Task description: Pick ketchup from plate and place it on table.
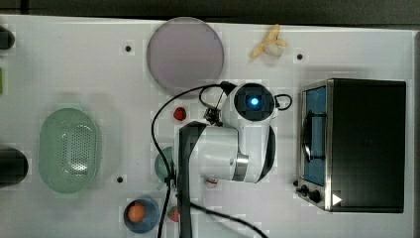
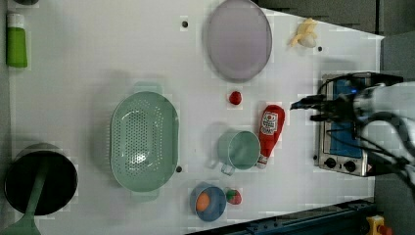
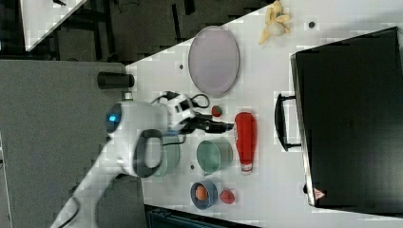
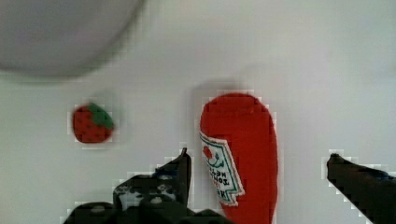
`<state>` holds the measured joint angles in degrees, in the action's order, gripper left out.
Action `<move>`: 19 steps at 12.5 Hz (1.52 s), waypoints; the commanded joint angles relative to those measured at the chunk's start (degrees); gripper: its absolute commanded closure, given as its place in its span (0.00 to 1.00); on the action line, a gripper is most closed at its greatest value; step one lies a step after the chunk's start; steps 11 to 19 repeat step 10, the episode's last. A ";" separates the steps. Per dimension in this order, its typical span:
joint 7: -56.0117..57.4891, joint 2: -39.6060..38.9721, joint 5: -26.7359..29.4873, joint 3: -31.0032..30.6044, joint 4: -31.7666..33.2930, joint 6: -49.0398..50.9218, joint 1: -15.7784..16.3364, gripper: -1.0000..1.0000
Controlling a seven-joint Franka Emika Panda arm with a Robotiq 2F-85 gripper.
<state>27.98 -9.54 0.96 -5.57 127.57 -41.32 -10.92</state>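
A: Where's the ketchup [image 2: 269,132] now?

B: Lying flat on the table [image 2: 98,49], off the plate [image 2: 238,39], with its white cap end towards the left view's bottom. It sits just beside the green cup [image 2: 239,150], and a strawberry [image 2: 235,97] lies between it and the plate.

A: And the gripper [image 4: 257,172]?

B: Released. In the wrist view the fingers [image 4: 180,170] stand wide apart, one on each side of the bottle, and nothing is held.

A: So the job looks done. What could still go wrong?

B: I'd say the retreat is the risk. If the arm swings sideways before it lifts clear, a finger could catch the bottle and roll or drag it.

A: Into what?

B: Most likely the cup, since they're so close. A knock there could shove the cup towards the blue bowl [image 2: 208,201] below it in the left view.

A: Anything else?

B: The dangling cable [image 1: 163,114] hangs near the strawberry in the top view; a low sweep might snag it.
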 commanded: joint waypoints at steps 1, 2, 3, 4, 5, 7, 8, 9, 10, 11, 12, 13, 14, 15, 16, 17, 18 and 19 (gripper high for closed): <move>-16.30 8.89 -0.12 -1.15 -9.68 10.40 0.29 0.00; -20.85 10.16 -0.12 -1.44 -12.71 14.50 0.34 0.00; -24.76 11.09 -0.12 -1.66 -15.64 18.57 0.42 0.00; -26.80 11.69 -0.15 -1.87 -18.49 22.23 0.58 0.00; -26.94 12.05 -0.18 -2.13 -21.23 25.97 0.59 0.00; -26.95 12.04 -0.23 -2.49 -26.75 32.69 0.60 0.00; -26.94 12.03 -0.43 -2.44 -28.85 36.47 0.58 0.00; -26.95 12.03 -0.62 -2.30 -30.19 39.58 0.57 0.00; -26.94 12.03 -0.62 -2.12 -30.93 40.55 0.52 0.00; -26.94 12.03 -0.62 -2.12 -30.93 40.55 0.52 0.00; -26.94 12.03 -0.62 -2.12 -30.93 40.55 0.52 0.00; -26.94 12.03 -0.62 -2.12 -30.93 40.55 0.52 0.00; -26.94 12.03 -0.62 -2.12 -30.93 40.55 0.52 0.00; -26.94 12.03 -0.62 -2.12 -30.93 40.55 0.52 0.00; -26.94 12.03 -0.62 -2.12 -30.93 40.55 0.52 0.00; -26.94 12.03 -0.62 -2.12 -30.93 40.55 0.52 0.00; -26.94 12.03 -0.62 -2.12 -30.93 40.55 0.52 0.00; -26.94 12.03 -0.62 -2.12 -30.93 40.55 0.52 0.00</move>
